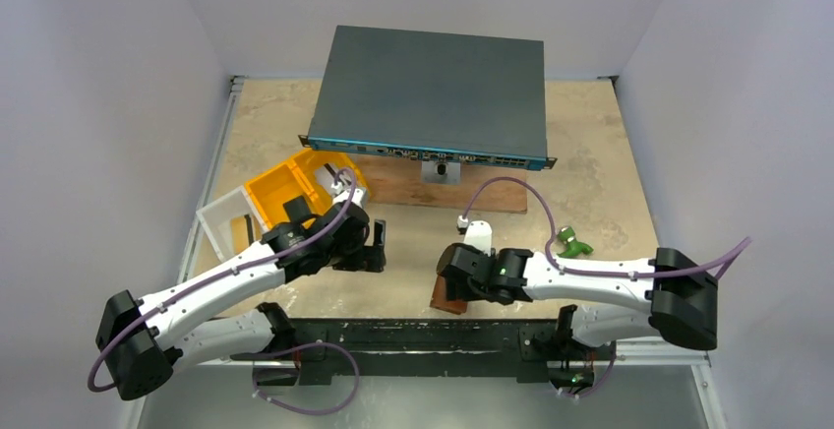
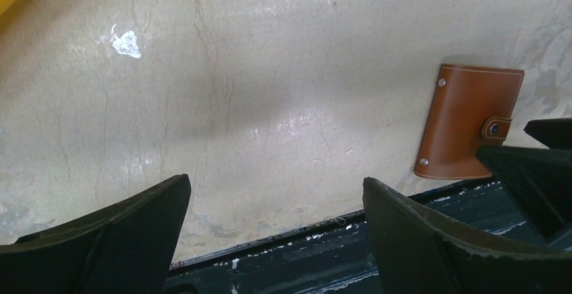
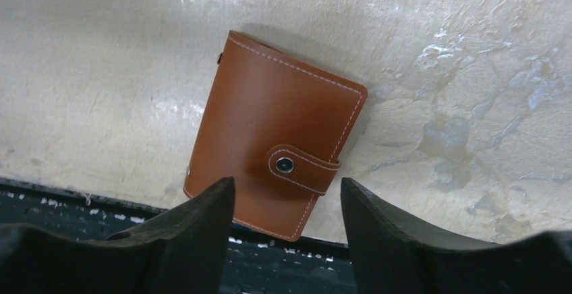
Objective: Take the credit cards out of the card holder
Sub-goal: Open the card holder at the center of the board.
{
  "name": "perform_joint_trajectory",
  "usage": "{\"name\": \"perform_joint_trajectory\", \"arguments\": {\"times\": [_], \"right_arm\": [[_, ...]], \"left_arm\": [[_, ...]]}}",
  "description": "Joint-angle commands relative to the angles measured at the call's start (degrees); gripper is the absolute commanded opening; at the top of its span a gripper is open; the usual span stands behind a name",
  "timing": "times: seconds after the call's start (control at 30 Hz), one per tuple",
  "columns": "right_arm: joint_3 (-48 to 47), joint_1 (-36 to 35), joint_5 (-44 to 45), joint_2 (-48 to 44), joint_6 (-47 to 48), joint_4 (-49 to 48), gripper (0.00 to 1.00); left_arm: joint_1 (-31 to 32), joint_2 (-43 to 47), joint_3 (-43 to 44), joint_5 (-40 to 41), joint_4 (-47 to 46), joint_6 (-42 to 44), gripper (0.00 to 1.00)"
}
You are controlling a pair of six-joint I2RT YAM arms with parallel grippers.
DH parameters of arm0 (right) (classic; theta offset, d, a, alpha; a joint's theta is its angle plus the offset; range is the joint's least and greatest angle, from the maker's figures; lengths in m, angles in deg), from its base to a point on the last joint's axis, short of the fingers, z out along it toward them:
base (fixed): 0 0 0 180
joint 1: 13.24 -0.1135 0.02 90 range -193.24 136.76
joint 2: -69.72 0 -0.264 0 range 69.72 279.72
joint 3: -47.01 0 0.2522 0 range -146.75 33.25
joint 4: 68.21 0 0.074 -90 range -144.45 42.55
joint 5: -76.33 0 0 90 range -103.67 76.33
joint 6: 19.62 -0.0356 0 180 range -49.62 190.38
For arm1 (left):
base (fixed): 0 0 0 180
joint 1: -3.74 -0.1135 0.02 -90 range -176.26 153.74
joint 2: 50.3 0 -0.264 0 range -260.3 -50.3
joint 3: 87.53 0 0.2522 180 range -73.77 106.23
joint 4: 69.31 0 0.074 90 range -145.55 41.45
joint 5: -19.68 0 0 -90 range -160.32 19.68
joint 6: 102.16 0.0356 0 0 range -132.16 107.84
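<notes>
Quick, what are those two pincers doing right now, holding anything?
Left pincer: open, empty.
Right pincer: open, over the closed card holder, not gripping it.

Bright even light; glare on table [image 2: 283, 125]; soft shadows.

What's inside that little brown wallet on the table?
Nothing inside shows. The brown wallet lies shut on the table, its strap snapped over the front. Only the leather outside is visible; any cards or pockets are hidden by the closed cover.
</notes>
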Motion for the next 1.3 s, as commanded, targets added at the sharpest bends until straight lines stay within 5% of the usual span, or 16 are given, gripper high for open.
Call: {"name": "perform_joint_trajectory", "arguments": {"times": [0.0,0.7,0.9,1.1,1.27], "right_arm": [[-4.4,-0.5,4.3,2.3,-1.7,2.3,0.54],[-6.3,-1.2,2.5,12.5,-1.5,1.7,0.29],[-4.1,-1.2,1.4,12.3,-2.3,0.4,0.21],[-4.4,-1.2,0.8,11.2,-2.1,-0.8,0.0],[-4.5,-1.2,0.2,7.8,-1.8,-3.0,0.0]], "left_arm": [[-0.3,0.8,-1.4,-1.3,-1.8,-1.4,1.0],[-0.3,0.9,-3.6,-3.0,-3.5,-2.4,1.0],[-0.2,-0.1,-4.5,-4.6,-5.3,-2.8,1.0],[-0.3,-1.5,-5.4,-8.1,-8.7,-2.9,0.97],[-0.3,-2.4,-6.3,-11.2,-11.7,-3.3,0.92]]}}
